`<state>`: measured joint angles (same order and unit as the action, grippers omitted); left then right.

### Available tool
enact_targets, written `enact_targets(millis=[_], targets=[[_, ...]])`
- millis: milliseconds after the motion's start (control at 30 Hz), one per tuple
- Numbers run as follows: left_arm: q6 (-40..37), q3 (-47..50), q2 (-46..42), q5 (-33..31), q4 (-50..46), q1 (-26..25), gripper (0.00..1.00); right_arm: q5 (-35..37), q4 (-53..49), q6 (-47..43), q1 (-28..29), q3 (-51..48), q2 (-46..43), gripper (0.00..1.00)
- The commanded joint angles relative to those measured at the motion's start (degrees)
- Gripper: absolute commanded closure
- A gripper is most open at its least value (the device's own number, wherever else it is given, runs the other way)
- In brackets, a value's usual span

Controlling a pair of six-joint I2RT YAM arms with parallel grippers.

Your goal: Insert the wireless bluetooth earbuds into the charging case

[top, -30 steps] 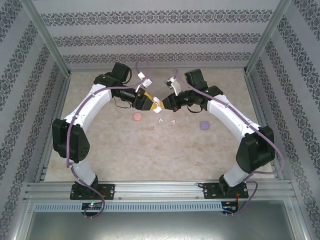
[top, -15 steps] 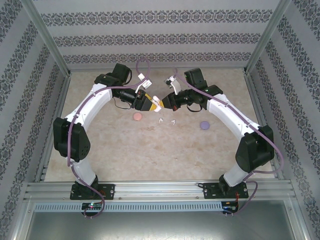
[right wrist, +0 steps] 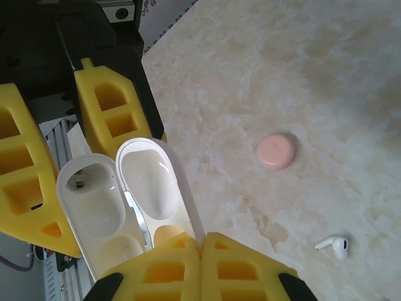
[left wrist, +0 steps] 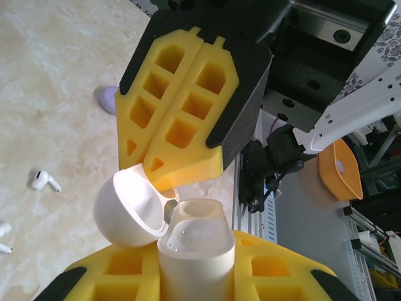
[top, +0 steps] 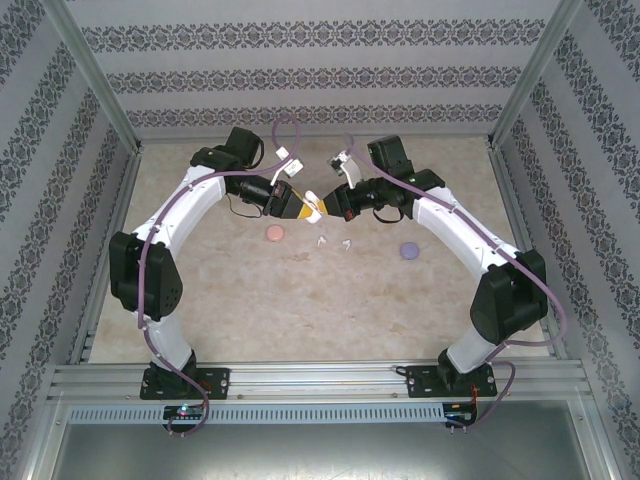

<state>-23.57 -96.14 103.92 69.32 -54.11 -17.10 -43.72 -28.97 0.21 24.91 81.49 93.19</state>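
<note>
White charging case (left wrist: 195, 248): glossy hard plastic, rounded pebble shape, domed lid (left wrist: 128, 207) swung open, smooth hollow inside. It is held up off the surface (top: 250, 290), which is beige with a marbled stone look.

Left end effector (top: 303, 208): clamped on the case's base, one yellow pocketed finger on each side. Right end effector (right wrist: 200, 251): fingers pressed flat together (same yellow with square pockets, black backs), tips right at the open lid's rim. Can't tell if the rim is actually pinched.

Earbuds: 2 counted, white, glossy, stemmed, lying loose on the surface (top: 322, 240) (top: 346, 243), near each other and lower than the held case.

Cases: 3 total. 1 white, 1 pink case (top: 273, 233), 1 purple case (top: 408, 250). The pink and purple ones are flat round pucks, shut, well apart, with the earbuds between them.
</note>
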Motion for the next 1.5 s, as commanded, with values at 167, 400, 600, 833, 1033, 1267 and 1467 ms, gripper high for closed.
enact_targets(millis=[167, 400, 600, 833, 1033, 1267, 1467], targets=[[4.7, 4.2, -2.8, 0.4, 10.3, 0.9, 1.00, 0.9, 1.8, 4.8, -1.7, -0.5, -4.0, 0.59], [17.9, 17.0, -12.6, -4.0, 32.8, 4.0, 1.00, 10.4, 1.2, 13.1, -5.5, -7.0, -10.7, 0.45], [29.3, 29.5, -23.1, -15.1, 54.6, 4.0, 1.00, 20.2, 0.2, 21.7, -4.5, -9.4, -10.6, 0.42], [33.7, 37.0, -31.4, -24.1, 64.9, 3.6, 1.00, 30.9, -2.0, 24.0, -1.2, -8.5, -8.0, 0.34], [34.6, 39.5, -35.8, -29.3, 68.0, 2.9, 1.00, 38.7, -3.3, 23.5, -0.6, -7.9, -8.5, 0.02], [34.2, 40.6, -38.9, -34.6, 69.5, 2.0, 1.00, 60.6, -9.0, 22.5, 1.3, -4.7, -9.8, 0.02], [32.0, 46.0, -42.3, -41.2, 76.9, 0.5, 1.00, 84.2, -11.4, 22.6, 4.3, -2.1, -8.8, 0.02]])
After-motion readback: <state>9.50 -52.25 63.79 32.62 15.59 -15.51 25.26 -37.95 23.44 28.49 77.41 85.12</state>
